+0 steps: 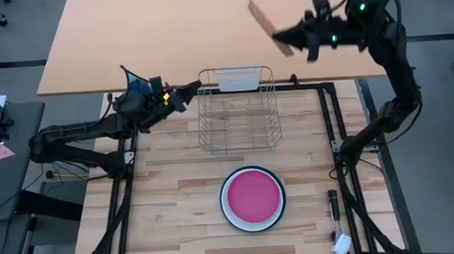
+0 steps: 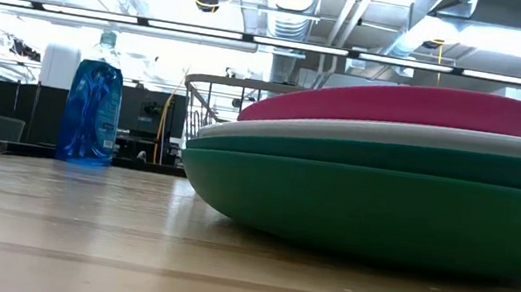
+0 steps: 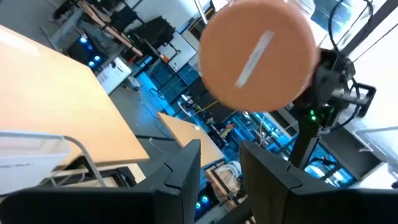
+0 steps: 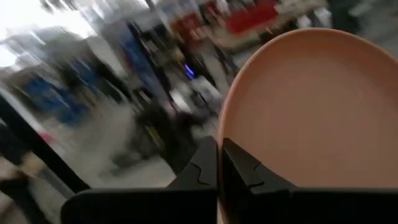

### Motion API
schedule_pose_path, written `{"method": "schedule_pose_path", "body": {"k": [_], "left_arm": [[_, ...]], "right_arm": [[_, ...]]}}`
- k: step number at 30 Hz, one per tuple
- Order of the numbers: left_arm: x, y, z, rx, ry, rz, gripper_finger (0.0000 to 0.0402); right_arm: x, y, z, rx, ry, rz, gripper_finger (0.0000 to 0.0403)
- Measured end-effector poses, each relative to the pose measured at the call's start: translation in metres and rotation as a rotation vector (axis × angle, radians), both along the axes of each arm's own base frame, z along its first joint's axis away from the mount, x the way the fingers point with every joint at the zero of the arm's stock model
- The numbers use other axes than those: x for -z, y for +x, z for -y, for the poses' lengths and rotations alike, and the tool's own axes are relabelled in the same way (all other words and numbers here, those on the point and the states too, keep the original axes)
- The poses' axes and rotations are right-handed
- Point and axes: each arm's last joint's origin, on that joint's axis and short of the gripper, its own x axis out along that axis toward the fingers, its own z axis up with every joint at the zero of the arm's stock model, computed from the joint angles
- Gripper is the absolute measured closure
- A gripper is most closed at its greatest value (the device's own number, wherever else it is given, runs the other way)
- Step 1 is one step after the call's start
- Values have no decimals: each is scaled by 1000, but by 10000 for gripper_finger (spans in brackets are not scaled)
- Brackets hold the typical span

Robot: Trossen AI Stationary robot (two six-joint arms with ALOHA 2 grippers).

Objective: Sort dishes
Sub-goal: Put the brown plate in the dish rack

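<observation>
- We see a light wooden plank table (image 1: 177, 215) with dark framing rails at its sides; beyond its far edge stands a separate tan tabletop (image 1: 152, 37).
- On the near half of the plank table sits a stack of dishes: a magenta-pink plate (image 1: 252, 196) on top, a white plate (image 2: 363, 131) under it, and a dark green plate (image 2: 383, 208) at the bottom, as the low view shows.
- The metal wire dish rack (image 1: 239, 111) stands at the far middle of the table, with a white card or tag at its far wall; we cannot read any writing on it.
- The right gripper (image 1: 284, 37) is raised above the tan tabletop, beyond the rack, and its fingers are clamped on the rim of a salmon-orange plate (image 1: 267, 22), which is held tilted on edge. In the right wrist view the two dark fingers pinch that plate's edge (image 4: 311, 118).
- The left gripper (image 1: 185, 92) hovers just left of the rack's far corner; its fingers (image 3: 180, 177) stand apart with nothing between them.
- A bottle of blue liquid stands at the table's far left; its label is not legible.
- A dark-handled tool (image 1: 334, 207) lies by the right rail.
- Behind the table, the low view shows a bright room with ceiling lights, pipes and dark shelving.
</observation>
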Motion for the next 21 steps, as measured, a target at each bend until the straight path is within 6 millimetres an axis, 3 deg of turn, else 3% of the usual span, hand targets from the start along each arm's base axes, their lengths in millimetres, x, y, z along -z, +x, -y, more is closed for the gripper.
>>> {"method": "schedule_pose_path", "body": {"k": [9, 14, 18, 21], "left_arm": [[0, 1, 2, 32, -22, 15, 295], [0, 1, 2, 42, -36, 24, 295], [1, 1, 2, 42, -37, 17, 295], [1, 1, 2, 51, -39, 20, 295]], "right_arm": [[8, 29, -74, -64, -197, -118, 397], [32, 28, -102, 55, -341, -413, 397], [51, 27, -115, 188, -501, -663, 397], [58, 29, -123, 281, -622, -758, 397]]}}
